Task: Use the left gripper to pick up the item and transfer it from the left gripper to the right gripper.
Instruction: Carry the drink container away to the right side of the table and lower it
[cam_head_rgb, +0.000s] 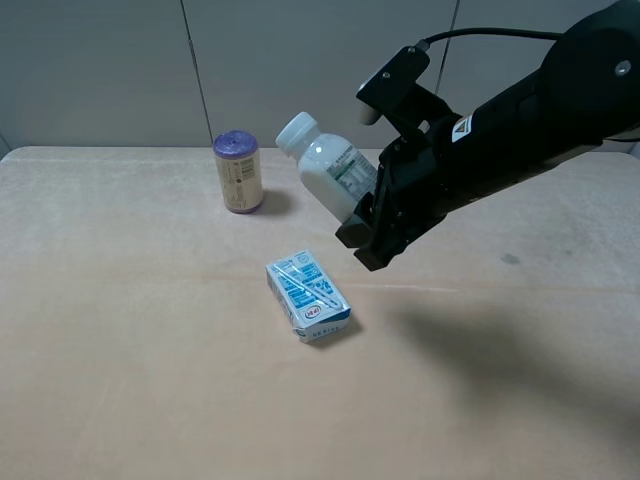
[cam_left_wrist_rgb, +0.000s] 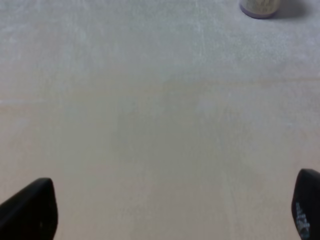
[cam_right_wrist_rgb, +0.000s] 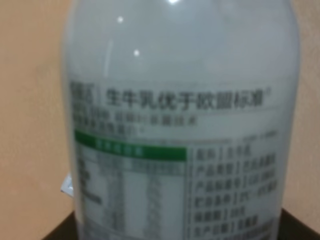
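White plastic caught the light where the bottle (cam_head_rgb: 325, 165) hung in the air above the tabletop (cam_head_rgb: 130, 350), tilted, its cap leaning toward the can (cam_head_rgb: 238, 172). The right pincer (cam_head_rgb: 362, 222) pinched it by the lower end. The black fingers merged with the dark arm behind them, so their exact hold on the base was hard to make out from the high camera. The carton (cam_head_rgb: 308, 297) lay flat on the tabletop below the bottle and apart from it.

The right wrist view was nearly filled by the bottle. Its cap and base were cut off, and the label was a blur of small print under a green band. Only dark slivers of the pincer showed at the lower corners.

The left pincer (cam_left_wrist_rgb: 167, 207) showed only in its own wrist view, as two black fingertips (cam_left_wrist_rgb: 30, 210) cut off at the frame's edges. They were spread wide over bare tabletop with nothing between them. At the far edge of that view, only the can's blurred base could be seen.
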